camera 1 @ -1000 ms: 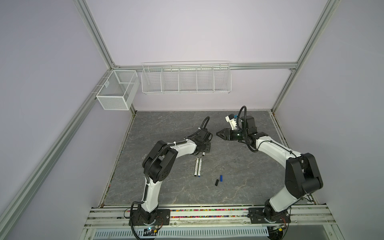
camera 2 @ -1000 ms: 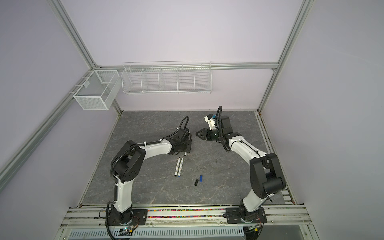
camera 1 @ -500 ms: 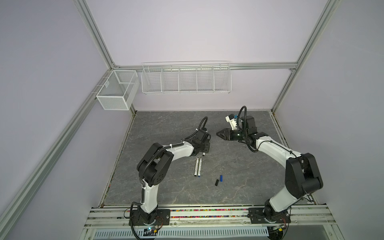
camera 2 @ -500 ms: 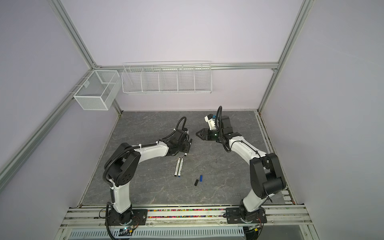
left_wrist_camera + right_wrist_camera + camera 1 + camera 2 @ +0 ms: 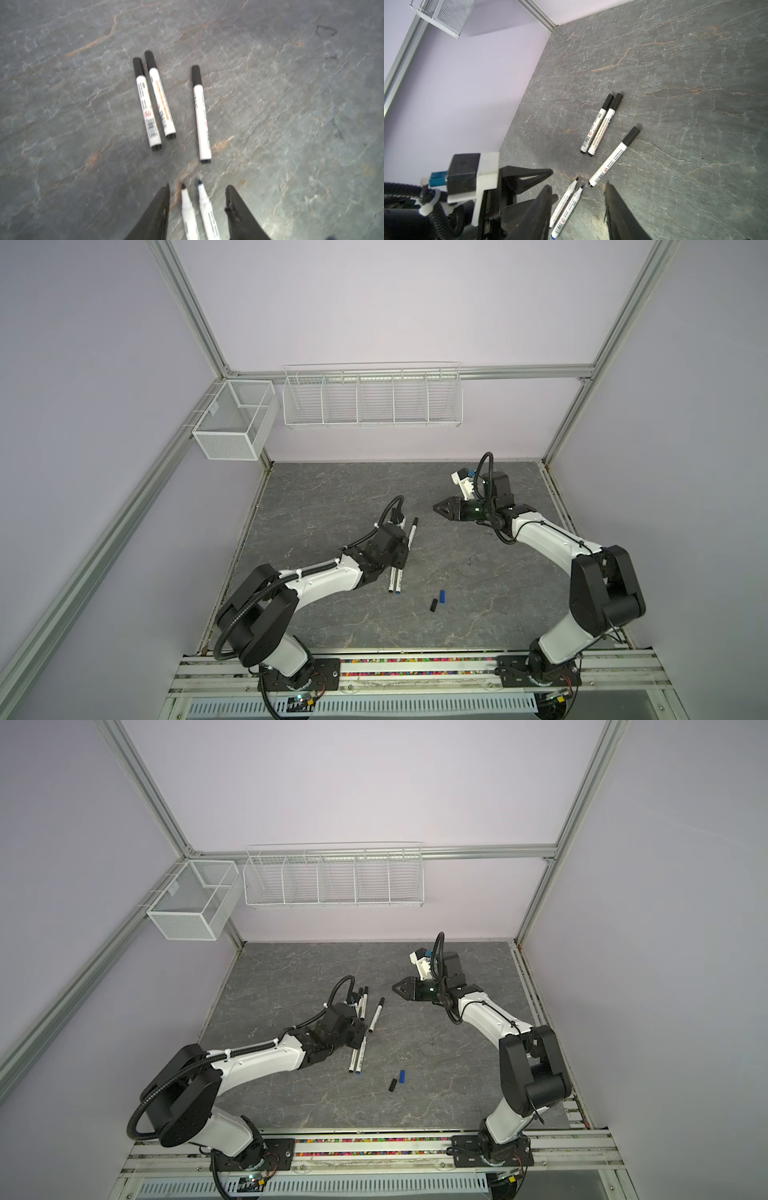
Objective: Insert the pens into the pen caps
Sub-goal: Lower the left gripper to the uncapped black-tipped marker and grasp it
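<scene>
Top views, both: table carrying the items below.
1. left arm: drawn back toward the lower left of the frame over the last second, jaws widened meanwhile. Its left gripper stands apart and empty, straddling the uncapped pens.
2. right gripper: unmoved, upper right of the table; jaws apart, nothing held.
3. third capped pen: newly uncovered by that retreat, lying near the capped pair, centre of frame. Judged just released; three of five done.
4. uncapped pens: one black-tipped, one blue-tipped, side by side; likely next.
5. black cap, blue cap: just beside each other, lower centre, well apart from both grippers.
6. Markings: barcode, red crossed-circle symbol, orange stripe; brand lettering too blurred to read.
</scene>
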Controlling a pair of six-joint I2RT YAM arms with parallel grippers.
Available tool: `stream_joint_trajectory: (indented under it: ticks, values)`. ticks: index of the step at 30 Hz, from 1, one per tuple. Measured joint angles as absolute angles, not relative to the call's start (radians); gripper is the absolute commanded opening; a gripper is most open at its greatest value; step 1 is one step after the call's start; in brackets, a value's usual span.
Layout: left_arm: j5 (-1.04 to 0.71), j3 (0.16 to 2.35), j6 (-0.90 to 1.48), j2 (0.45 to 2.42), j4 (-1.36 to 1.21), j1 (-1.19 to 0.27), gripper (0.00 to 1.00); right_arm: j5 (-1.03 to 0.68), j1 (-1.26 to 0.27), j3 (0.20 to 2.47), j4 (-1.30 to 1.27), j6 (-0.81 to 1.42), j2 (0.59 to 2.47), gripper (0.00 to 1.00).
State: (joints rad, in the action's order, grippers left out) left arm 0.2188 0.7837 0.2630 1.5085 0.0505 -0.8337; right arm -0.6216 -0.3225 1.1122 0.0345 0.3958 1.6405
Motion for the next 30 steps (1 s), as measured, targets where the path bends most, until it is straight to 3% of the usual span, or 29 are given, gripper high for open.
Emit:
stream_joint_trajectory:
  ticks: [11,20,30]
  values:
    - [0.215,0.706,0.284,1.451,0.132,-0.834,0.41,-0.622,-0.322,1.112,0.036,0.396,1.644,0.45]
    - [0.165,0.713,0.284,1.543,0.153,-0.856,0.41,-0.622,-0.322,1.112,0.037,0.396,1.655,0.45]
    - [0.220,0.760,0.318,1.590,0.228,-0.871,0.34,-0.622,-0.322,1.112,0.036,0.395,1.655,0.45]
